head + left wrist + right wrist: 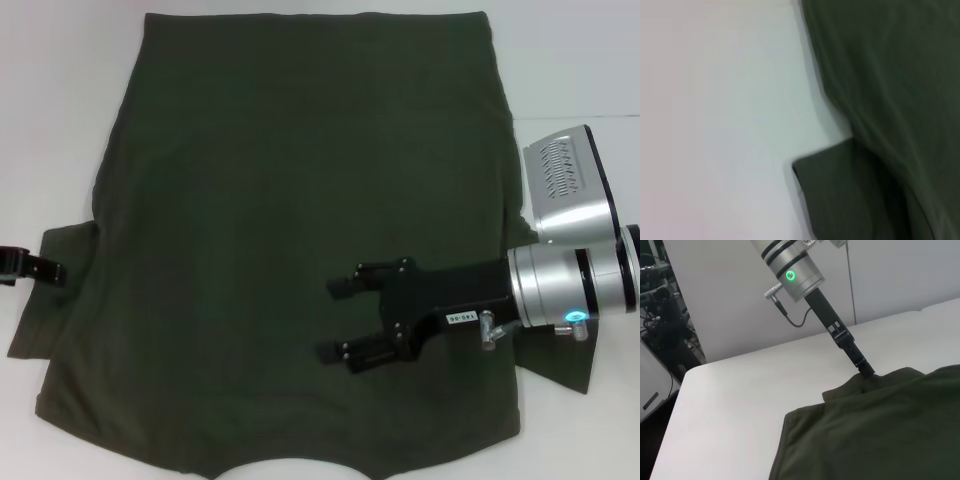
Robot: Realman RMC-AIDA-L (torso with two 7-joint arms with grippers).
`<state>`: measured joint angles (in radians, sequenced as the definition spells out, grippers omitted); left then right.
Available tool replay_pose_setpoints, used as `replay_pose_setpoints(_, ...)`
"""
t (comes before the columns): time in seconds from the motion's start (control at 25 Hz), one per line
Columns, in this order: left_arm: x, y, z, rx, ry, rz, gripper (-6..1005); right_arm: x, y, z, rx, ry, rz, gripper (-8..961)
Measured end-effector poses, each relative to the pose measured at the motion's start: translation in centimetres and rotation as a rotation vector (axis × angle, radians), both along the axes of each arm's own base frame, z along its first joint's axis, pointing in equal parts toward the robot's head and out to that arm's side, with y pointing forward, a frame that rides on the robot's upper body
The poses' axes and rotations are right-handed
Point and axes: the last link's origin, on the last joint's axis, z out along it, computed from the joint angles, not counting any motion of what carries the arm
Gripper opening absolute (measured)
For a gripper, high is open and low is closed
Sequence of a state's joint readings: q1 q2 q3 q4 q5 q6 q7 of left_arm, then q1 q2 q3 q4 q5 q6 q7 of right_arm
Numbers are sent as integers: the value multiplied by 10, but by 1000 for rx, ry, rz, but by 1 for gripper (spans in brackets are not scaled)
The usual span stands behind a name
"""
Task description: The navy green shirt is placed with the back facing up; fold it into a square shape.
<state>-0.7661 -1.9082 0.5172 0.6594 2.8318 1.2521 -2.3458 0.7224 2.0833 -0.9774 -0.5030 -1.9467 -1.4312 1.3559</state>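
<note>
Navy green shirt (pixel 300 200) lies flat; two claws: left claw (pixel 40 268) at its sleeve, right claw (pixel 345 320) above.

The shirt (pixel 300 200) lies flat under the right gripper (pixel 340 320). Bare table (pixel 60 100) lies beyond its fingertips, past the shirt's far edge.

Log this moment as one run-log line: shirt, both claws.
navy green shirt: flat on table, unfolded | left claw: at left sleeve edge | right claw: open, over shirt's right half

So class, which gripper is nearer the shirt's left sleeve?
Left. The left gripper meets the navy green shirt at that sleeve; the right gripper hovers over its right half.
</note>
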Motion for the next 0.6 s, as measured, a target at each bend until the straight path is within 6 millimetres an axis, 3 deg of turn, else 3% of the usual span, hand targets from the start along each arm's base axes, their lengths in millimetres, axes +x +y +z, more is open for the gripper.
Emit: replay_pose_setpoints(0.6,0,-4,-15,-35,-25,18,791,3,2,3,9,-11,-5,920)
